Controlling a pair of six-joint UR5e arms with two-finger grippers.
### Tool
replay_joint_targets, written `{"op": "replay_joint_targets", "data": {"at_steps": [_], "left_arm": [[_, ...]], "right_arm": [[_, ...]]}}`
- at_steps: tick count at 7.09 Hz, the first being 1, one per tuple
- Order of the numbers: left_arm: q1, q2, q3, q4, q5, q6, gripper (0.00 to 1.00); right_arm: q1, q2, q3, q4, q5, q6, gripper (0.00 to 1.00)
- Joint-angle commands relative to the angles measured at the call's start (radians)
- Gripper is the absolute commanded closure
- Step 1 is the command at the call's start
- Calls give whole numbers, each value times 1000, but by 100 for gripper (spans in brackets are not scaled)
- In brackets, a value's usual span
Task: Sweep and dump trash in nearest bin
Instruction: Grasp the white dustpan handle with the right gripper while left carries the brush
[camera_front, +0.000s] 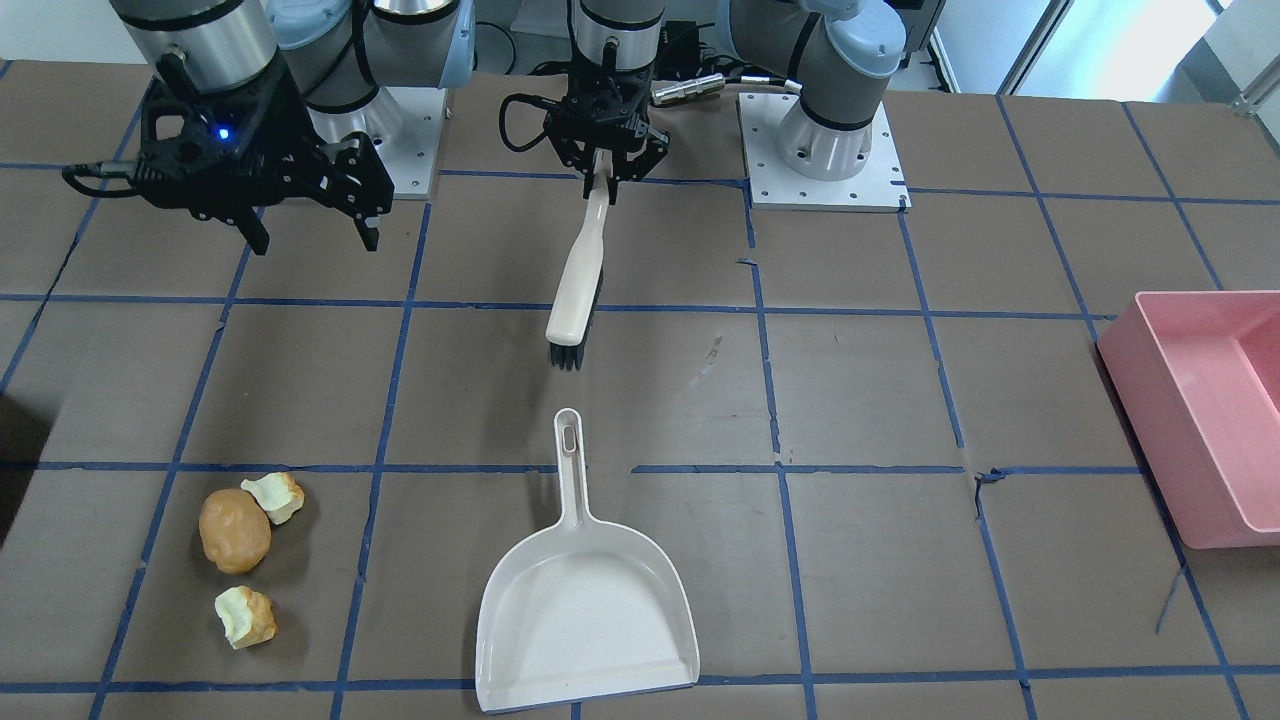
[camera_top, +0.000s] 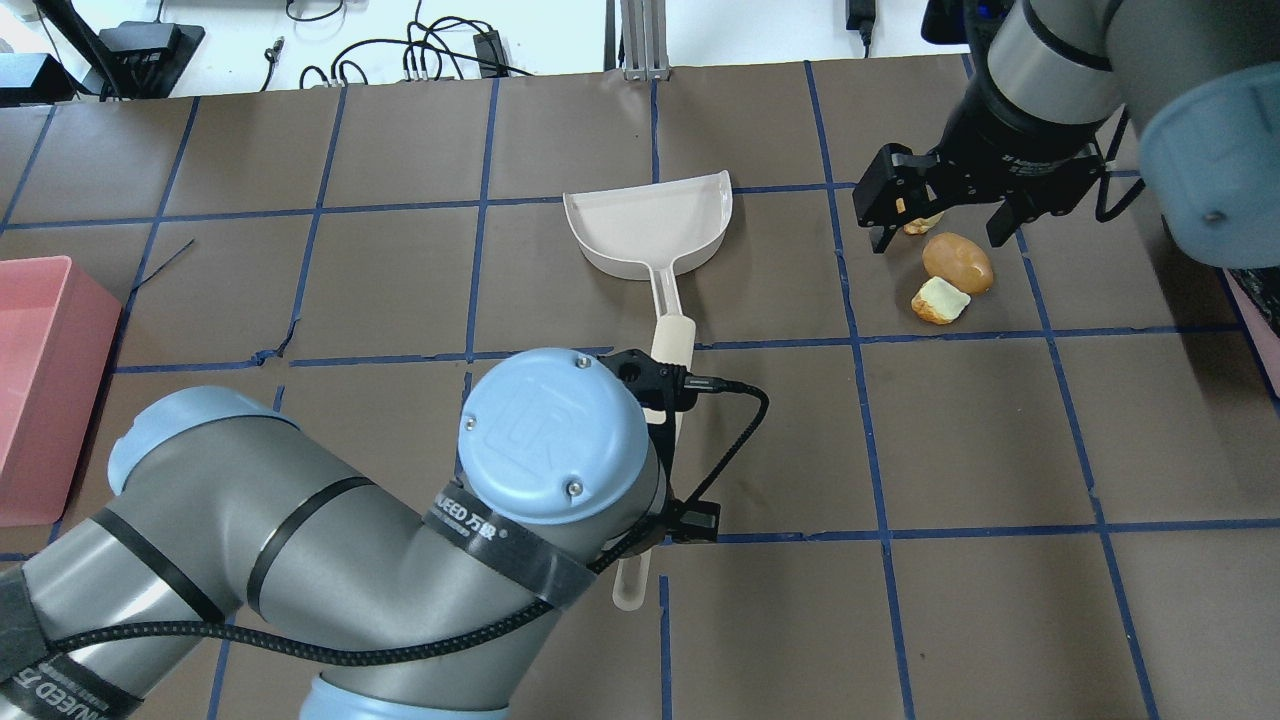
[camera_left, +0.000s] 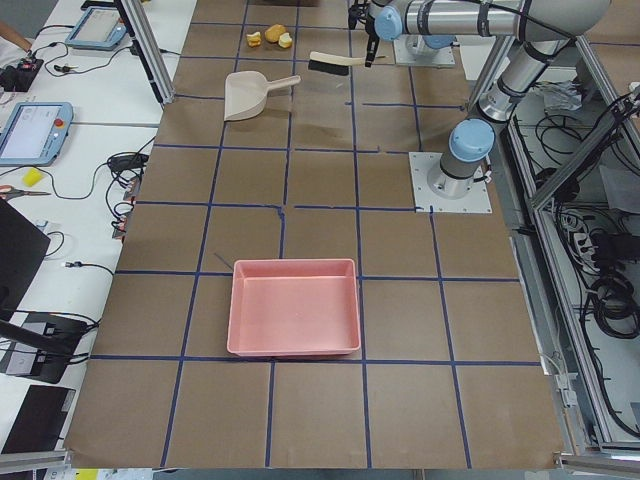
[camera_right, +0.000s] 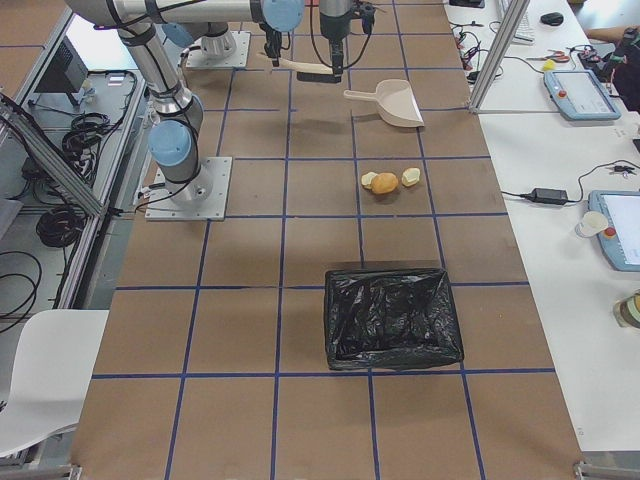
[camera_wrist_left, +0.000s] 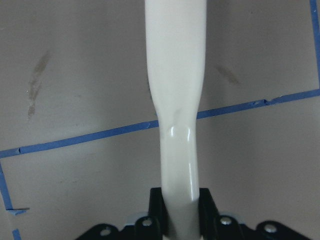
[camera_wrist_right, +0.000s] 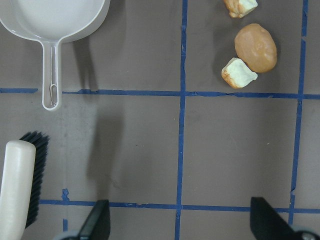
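The left gripper is clamped on the tail of a cream plastic brush with black bristles; in the left wrist view its black fingers press both sides of the glossy handle; the brush slants away from the robot, bristle end toward the operators' side, and the shadow cast beside it in the right wrist view suggests it is clear of the table; a white plastic dustpan lies flat near the bristles but apart from them, its slotted handle pointing back at the brush and its mouth toward the far edge; the trash sits on the brown paper-covered table with its blue tape grid, on the robot's right of the dustpan: an orange-brown potato-shaped lump, one pale yellow-green chunk touching or just beside it, and a second pale chunk a little apart; the right gripper hangs above that side of the table, fingers spread wide and holding nothing; a pink plastic tub stands at the end on the robot's left; a bin lined with a black bag stands toward the robot's right end, with the trash between it and the dustpan.
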Motion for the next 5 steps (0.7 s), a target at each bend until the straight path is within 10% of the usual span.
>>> {"op": "replay_joint_targets", "data": {"at_steps": [1, 5], "left_arm": [[113, 26, 6, -1, -4, 76, 100], [373, 17, 9, -10, -17, 249, 100]], "right_arm": [[37, 70, 11, -16, 57, 9, 0], [144, 219, 16, -260, 67, 67, 1]]}}
